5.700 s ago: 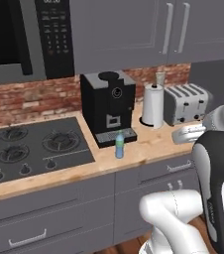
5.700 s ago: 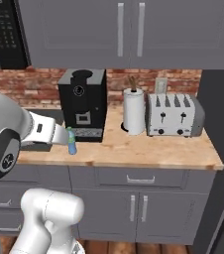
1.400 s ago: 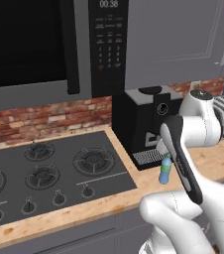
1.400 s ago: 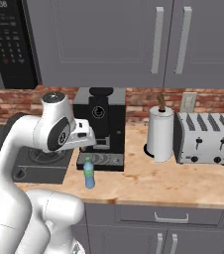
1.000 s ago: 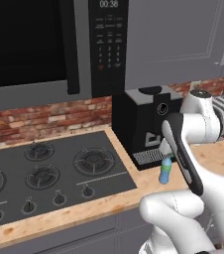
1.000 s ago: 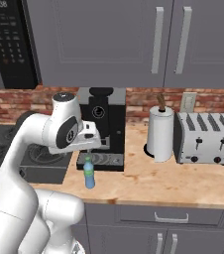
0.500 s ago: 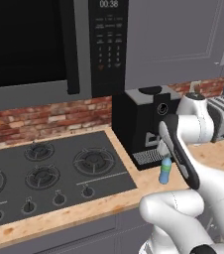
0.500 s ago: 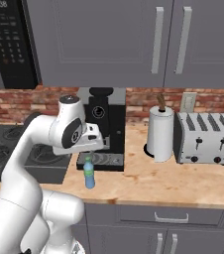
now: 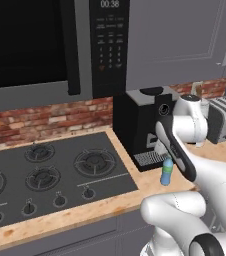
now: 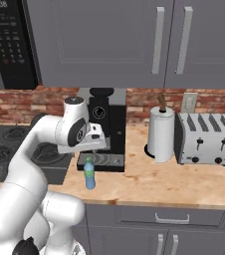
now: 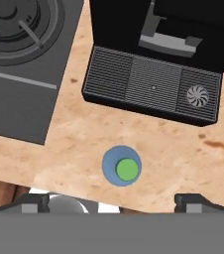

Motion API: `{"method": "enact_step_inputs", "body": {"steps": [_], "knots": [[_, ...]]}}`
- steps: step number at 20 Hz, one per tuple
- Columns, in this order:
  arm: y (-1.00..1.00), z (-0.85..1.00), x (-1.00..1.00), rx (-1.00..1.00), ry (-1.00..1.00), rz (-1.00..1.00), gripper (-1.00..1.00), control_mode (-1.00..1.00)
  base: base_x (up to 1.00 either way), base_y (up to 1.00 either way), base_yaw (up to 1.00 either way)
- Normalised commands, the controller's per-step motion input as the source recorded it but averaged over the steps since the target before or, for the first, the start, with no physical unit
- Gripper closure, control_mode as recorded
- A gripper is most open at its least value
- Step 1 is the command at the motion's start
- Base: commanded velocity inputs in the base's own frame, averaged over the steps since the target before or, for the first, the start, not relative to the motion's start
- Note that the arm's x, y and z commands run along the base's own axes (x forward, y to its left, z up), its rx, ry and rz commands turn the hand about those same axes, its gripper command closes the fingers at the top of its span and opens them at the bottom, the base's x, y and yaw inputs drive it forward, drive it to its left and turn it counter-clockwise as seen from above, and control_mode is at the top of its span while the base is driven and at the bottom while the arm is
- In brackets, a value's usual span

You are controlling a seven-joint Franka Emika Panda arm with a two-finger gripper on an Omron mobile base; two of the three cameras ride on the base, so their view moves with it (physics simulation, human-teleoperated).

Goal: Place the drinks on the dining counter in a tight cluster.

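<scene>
One of the drinks, a slim blue bottle with a green cap, stands upright on the wood counter just in front of the coffee machine's drip tray. In the hand view I look straight down on the bottle. My gripper hangs above the bottle, open, with its fingertips wide to either side and nothing between them. The dining counter is out of view.
The black coffee machine stands right behind the bottle. A gas stove lies to the left. To the right are a paper towel roll and a toaster. The counter's front edge is close to the bottle.
Since the oldest frames the base has driven closer and the arm has swung over the bottle. In the last second the hand has sunk slightly above it, and the bottle has stayed put.
</scene>
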Motion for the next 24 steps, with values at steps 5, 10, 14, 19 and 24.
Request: {"method": "enact_step_inputs", "body": {"steps": [5, 10, 14, 19, 24], "knots": [[0.00, -0.08, 0.15, 0.00, 0.00, 0.00, -1.00, -1.00, 0.00, 0.00, 0.00], [0.00, -0.22, 0.00, 0.00, 0.03, 0.00, -1.00, -1.00, 0.00, 0.00, 0.00], [0.00, -0.27, 0.00, 0.00, 0.04, 0.00, -1.00, -1.00, 0.00, 0.00, 0.00], [-0.01, -0.24, 0.01, 0.00, 0.03, 0.00, -1.00, -1.00, 0.00, 0.00, 0.00], [-0.11, -0.05, 0.15, 0.00, 0.02, 0.00, -1.00, -1.00, 0.00, 0.00, 0.00]]}}
